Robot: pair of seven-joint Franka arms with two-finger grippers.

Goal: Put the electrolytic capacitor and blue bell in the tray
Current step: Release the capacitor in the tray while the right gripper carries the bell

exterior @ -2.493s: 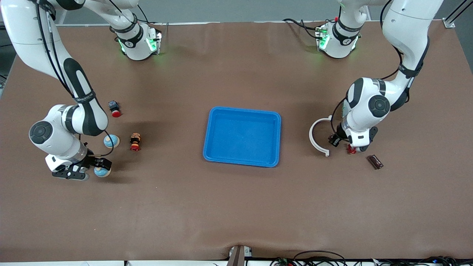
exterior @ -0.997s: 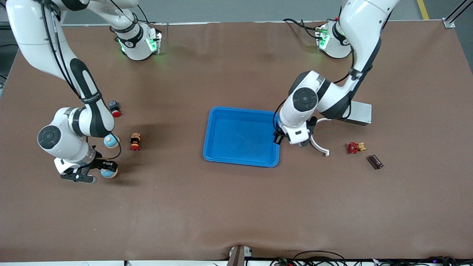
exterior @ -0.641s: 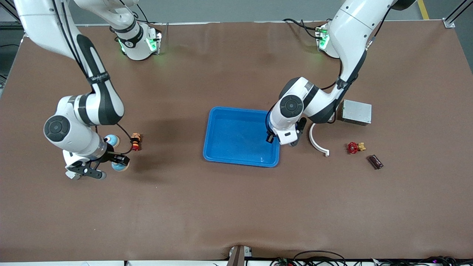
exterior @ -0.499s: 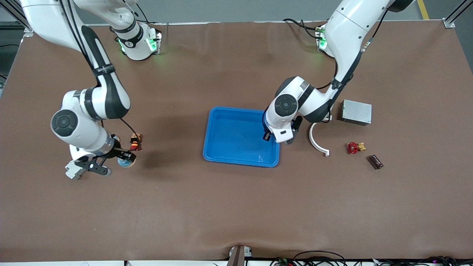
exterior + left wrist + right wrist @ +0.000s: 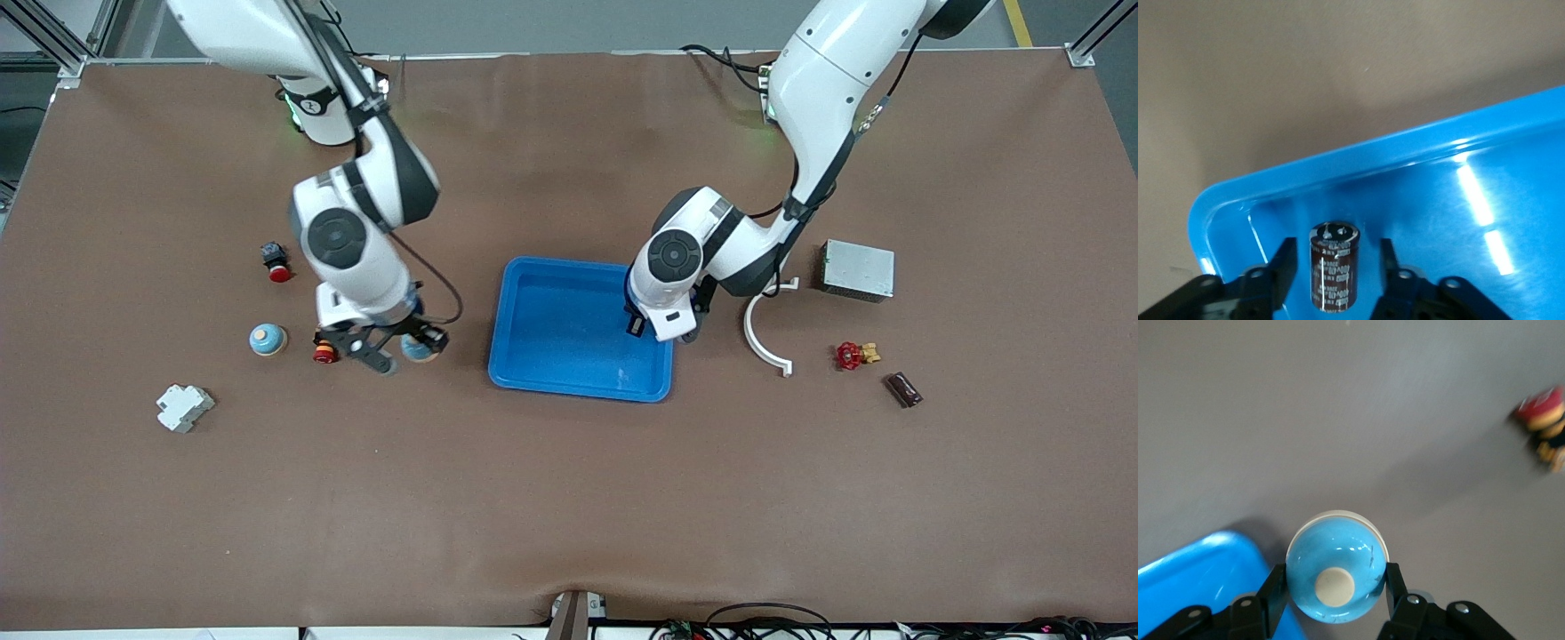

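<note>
Jaws of the left gripper (image 5: 1335, 267) stood spread, gaps showing on either side of the electrolytic capacitor (image 5: 1334, 267) between them, over the tray (image 5: 533, 378) near a corner at the left arm's end. The capacitor rested on the tray floor. Jaws of the right gripper (image 5: 1335, 587) pinched the blue bell (image 5: 1336, 568) by its sides, over bare bench (image 5: 569, 498) just beside the tray's rim toward the right arm's end. A second blue bell (image 5: 267, 339) sat on the bench, near a small figurine (image 5: 325, 352).
</note>
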